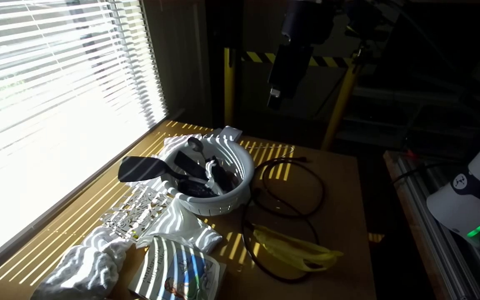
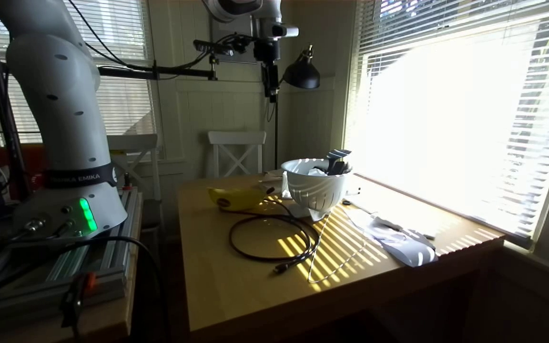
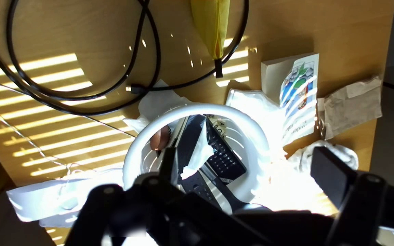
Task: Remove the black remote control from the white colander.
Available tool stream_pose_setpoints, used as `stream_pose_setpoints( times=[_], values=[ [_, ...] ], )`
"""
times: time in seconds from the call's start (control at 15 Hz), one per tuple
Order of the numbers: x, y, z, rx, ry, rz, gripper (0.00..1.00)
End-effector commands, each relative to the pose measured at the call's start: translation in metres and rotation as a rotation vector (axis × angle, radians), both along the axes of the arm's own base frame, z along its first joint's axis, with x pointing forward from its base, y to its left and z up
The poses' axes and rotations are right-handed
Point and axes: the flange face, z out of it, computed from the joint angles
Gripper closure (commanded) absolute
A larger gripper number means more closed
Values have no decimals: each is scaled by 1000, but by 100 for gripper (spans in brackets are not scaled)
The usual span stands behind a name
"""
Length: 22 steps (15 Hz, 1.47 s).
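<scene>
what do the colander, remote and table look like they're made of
Colander: likely smooth plastic, perhaps enamelled metal, from its thick white rim. Remote: apparently matte black plastic, from its button-dotted face. Table: wood or veneer, satin-looking, from its tan, faintly grained top.

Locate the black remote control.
In the wrist view, the black remote control is in the lower half of the white colander, just left of the spatula handle.

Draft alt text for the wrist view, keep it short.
White colander seen from above, holding a partly hidden black remote control, a keypad device and a crumpled white scrap. The open gripper, holding nothing, spans the bottom edge. A looped black cable and an illustrated book lie on the wooden table.
</scene>
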Motion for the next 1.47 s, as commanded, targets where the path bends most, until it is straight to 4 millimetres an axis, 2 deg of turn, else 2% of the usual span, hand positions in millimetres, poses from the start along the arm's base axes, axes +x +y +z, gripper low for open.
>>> stream_pose_setpoints(
  times=[0.0, 0.2, 0.33, 0.67, 0.8, 0.87, 1.0, 1.13, 1.4],
  values=[
    [61, -18, -34, 49, 25, -114, 0],
    [107, -30, -66, 58, 92, -180, 0],
    [131, -28, -83, 58, 118, -197, 0],
    [179, -25, -128, 55, 199, -237, 0],
    [186, -28, -140, 44, 266, -259, 0],
    [168, -28, -133, 45, 219, -231, 0],
    [172, -29, -141, 43, 230, -233, 0],
    [167, -26, -137, -3, 178, -211, 0],
    [187, -24, -146, -222, 139, -104, 0]
  ],
)
